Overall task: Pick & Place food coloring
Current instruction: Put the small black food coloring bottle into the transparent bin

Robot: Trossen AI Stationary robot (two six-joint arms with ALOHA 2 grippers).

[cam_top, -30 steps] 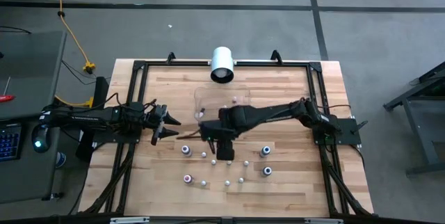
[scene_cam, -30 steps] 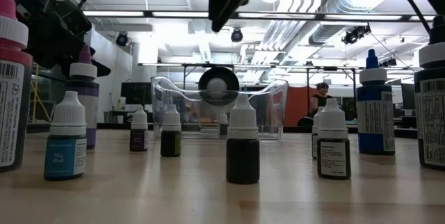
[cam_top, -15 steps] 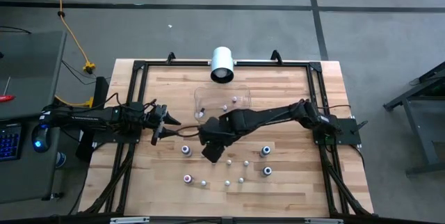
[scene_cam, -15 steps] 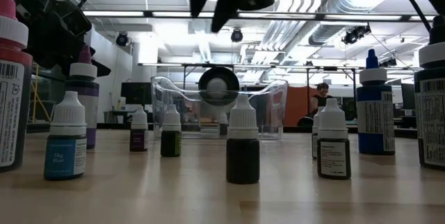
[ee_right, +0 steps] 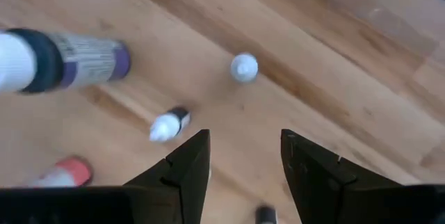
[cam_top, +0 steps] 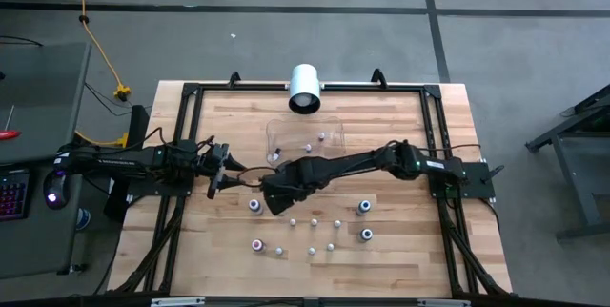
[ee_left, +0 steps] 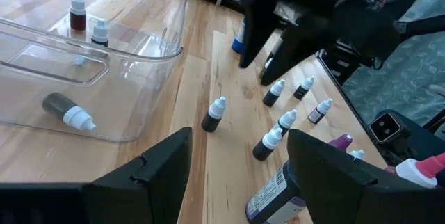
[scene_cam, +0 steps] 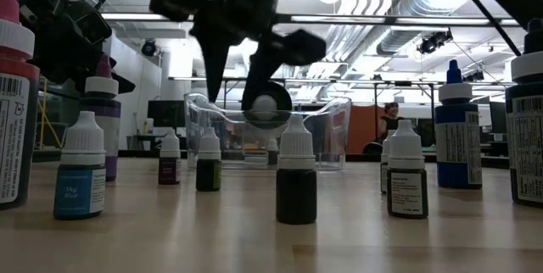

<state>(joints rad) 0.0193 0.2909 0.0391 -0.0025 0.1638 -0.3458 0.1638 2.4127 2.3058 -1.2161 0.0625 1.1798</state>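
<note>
Several small food coloring bottles (cam_top: 314, 222) stand upright on the wooden table, most with white caps; larger blue ones (cam_top: 363, 208) are to the right. My right gripper (cam_top: 272, 198) hangs open above the table, pointing down, left of the cluster and beside a purple-labelled bottle (cam_top: 254, 205). In its wrist view the fingers (ee_right: 240, 156) have nothing between them; a white-capped bottle (ee_right: 243, 67) stands just beyond. My left gripper (ee_left: 236, 182) waits open at the table's left side. Three bottles (ee_left: 99, 30) are inside the clear tray (cam_top: 305, 143).
A large white cylinder (cam_top: 305, 88) lies at the table's far edge behind the clear tray. A black frame (cam_top: 191, 92) runs around the tabletop. Bare wood lies along the near edge (cam_top: 315, 278).
My right gripper has come down toward the table and shifted toward its left edge, away from the middle of the bottle cluster. It has rolled about its own pointing line while descending. Its fingers stay open. No bottle has moved.
</note>
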